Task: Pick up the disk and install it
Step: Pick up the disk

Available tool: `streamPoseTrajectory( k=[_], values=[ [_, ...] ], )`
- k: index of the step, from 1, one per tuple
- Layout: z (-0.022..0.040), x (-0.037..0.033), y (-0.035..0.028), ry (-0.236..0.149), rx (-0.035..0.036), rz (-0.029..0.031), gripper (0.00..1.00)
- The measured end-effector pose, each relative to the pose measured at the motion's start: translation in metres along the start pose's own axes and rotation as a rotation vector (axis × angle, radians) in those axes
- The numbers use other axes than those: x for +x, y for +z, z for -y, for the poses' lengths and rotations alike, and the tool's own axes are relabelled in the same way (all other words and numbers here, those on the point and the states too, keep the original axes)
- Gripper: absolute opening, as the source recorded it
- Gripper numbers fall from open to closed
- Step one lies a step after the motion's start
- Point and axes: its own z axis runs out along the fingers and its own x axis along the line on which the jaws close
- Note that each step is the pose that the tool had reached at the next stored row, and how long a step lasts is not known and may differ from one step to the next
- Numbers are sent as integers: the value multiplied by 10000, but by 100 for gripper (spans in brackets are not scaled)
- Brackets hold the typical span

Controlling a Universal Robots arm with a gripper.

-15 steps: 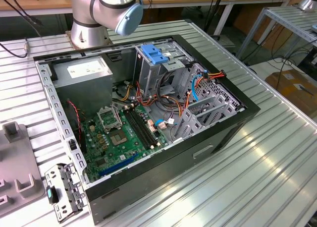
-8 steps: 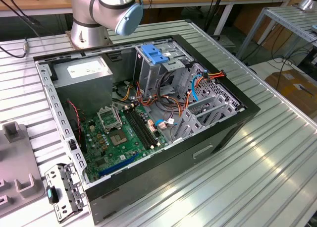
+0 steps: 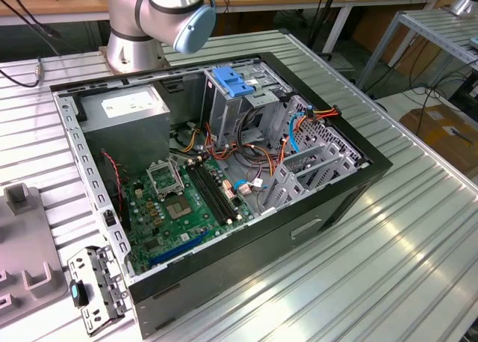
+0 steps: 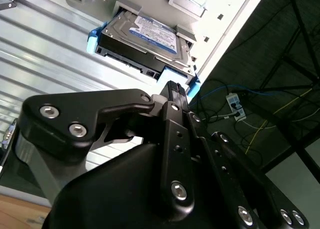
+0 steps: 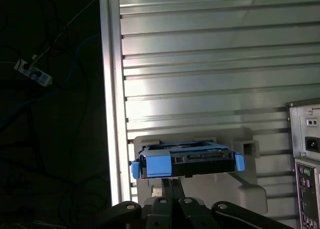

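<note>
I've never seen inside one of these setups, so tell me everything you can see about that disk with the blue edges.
The disk is a flat rectangular drive, silver-black metal by its look, with a white-and-blue label facing sideways. Blue plastic rails run along its sides and a blue handle caps one end. It stands upright in a grey holder on the ribbed metal table, near the table's edge.

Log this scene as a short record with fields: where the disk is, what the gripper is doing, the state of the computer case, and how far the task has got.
disk: standing upright in a grey holder on the ribbed metal table, near the table's edge
disk end: blue handle faces the gripper
gripper: shut, close to the blue handle, not holding the disk
computer case: open, motherboard exposed
task state: disk not yet picked up
</note>
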Motion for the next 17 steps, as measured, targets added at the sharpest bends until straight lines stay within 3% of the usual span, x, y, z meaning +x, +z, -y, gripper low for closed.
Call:
streamPoseTrajectory(
  k=[14, 17],
  values=[
    [-19, 3, 1, -13, 4, -1, 11],
    [-19, 3, 1, -202, 5, -9, 11]
  ],
)
